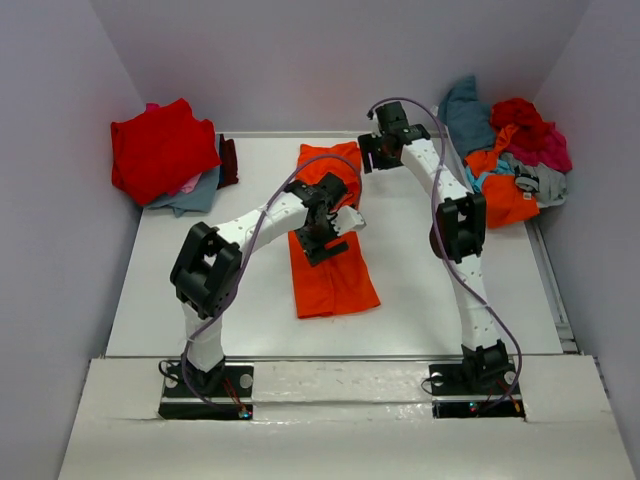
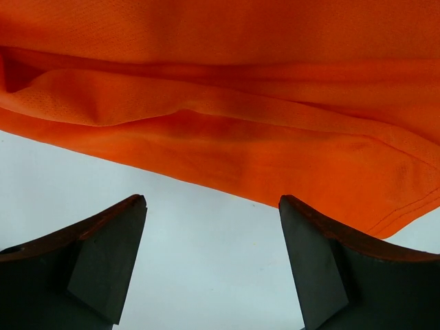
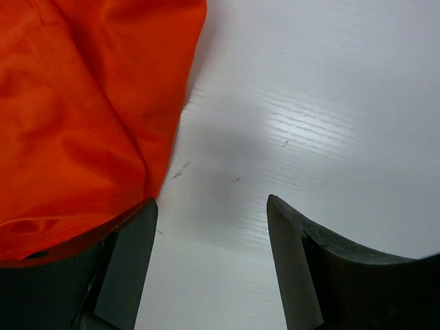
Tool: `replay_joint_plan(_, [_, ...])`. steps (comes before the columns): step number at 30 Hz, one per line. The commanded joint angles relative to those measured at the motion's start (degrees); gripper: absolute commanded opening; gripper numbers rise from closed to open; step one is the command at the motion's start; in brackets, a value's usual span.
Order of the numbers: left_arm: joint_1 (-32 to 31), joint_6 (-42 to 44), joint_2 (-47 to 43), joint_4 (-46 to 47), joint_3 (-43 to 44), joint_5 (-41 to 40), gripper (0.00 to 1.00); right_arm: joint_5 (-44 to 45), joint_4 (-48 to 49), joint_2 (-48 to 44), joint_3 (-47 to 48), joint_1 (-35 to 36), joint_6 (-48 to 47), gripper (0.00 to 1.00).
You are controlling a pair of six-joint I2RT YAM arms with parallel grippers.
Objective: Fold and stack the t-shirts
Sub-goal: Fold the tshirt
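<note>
Both arms' jaws gape empty at the orange t-shirt, folded stack far-left, loose heap far-right.

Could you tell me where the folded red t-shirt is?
Top view: the folded red t-shirt tops the pile at the far left corner of the table, left of the long orange t-shirt.

We have bare bench free on both sides of the long orange shirt. The red stack blocks the far-left corner, the loose heap the far-right. Our left arm reaches over the shirt's middle, barring that way.
</note>
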Motion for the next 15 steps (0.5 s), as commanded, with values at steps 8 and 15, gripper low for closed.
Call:
replay_joint_plan(8, [-1.76,1.69,1.79,-2.90,2.14,0.60,0.90,-5.34,-0.33,1.94,1.84,0.50,1.35,0.71])
replay_joint_plan(15, [-3.78,3.00,3.02,-3.78,4.43,0.51,0.90,-5.78,-0.51,0.71,-2.11,0.50,1.09,0.71])
